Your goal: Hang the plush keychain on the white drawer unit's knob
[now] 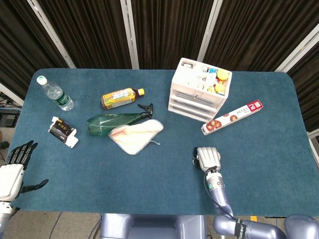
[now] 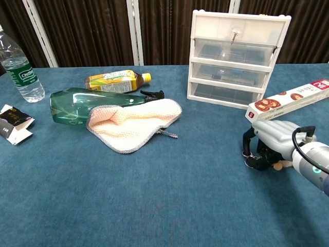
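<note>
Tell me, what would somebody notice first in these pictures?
Probably the white drawer unit at the back of the blue table, with a small knob on its top drawer. Next, the right robot hand near the front edge, curled over something small and tan. In the middle, a green spray bottle lies on its side, partly under a cloth.

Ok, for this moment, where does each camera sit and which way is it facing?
Head view: high above the near edge, looking almost straight down on the blue felt table; shows the left hand off the table's corner and the right hand with its forearm.
Chest view: low at the near edge, looking down at a slant across the table at the white plastic three-drawer unit front; only the right hand shows, covering a small plush keychain.
Both share the drawer unit, right hand, cream cloth and green spray bottle.
</note>
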Tool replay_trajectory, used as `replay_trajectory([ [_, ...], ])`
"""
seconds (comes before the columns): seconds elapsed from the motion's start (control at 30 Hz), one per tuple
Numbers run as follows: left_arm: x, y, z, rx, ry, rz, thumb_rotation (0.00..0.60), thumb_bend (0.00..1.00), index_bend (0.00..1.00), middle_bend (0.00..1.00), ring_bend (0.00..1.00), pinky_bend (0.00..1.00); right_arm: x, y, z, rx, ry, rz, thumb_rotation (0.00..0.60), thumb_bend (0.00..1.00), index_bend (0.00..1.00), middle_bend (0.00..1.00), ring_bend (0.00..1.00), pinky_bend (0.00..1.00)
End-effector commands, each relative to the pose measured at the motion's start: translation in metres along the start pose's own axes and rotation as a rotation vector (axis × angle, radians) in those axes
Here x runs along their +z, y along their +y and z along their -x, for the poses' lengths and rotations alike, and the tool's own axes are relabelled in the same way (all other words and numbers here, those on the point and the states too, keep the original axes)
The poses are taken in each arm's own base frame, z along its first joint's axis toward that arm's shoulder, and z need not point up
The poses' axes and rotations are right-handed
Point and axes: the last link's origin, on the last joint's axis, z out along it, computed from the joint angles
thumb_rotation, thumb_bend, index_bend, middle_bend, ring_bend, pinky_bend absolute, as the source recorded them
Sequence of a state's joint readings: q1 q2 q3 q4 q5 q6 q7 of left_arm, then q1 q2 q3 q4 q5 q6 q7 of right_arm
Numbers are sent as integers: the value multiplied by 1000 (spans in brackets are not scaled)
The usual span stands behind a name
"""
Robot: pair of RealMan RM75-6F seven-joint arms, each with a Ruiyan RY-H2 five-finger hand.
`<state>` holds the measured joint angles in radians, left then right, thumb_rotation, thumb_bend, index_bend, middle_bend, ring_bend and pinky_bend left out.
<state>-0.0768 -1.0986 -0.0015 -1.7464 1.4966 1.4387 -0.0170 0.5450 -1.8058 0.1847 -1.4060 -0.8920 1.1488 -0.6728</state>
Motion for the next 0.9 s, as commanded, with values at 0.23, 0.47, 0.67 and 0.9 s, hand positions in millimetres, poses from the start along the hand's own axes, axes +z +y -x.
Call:
replay_trajectory([
  [0.23, 0, 0, 0, 0, 0, -1, 600, 99, 0, 0, 0, 0, -1, 0, 0, 5, 10, -8, 600, 376, 581, 1000, 1000, 924],
  [0.47, 0, 0, 0, 1, 1, -1, 600, 98, 0, 0, 0, 0, -4, -4, -6, 42, 31, -27, 600, 375, 584, 1000, 1000, 924],
  [0.67, 0, 0, 0, 2, 1, 0, 600, 99, 0, 0, 0, 0, -6, -11, -23, 116, 84, -58, 600, 375, 596, 1000, 1000, 924],
  [0.9, 0, 0, 0, 1, 3, 1, 600, 99, 0, 0, 0, 0, -6, -14, -46, 172, 155, -75, 600, 376, 602, 1000, 1000, 924],
])
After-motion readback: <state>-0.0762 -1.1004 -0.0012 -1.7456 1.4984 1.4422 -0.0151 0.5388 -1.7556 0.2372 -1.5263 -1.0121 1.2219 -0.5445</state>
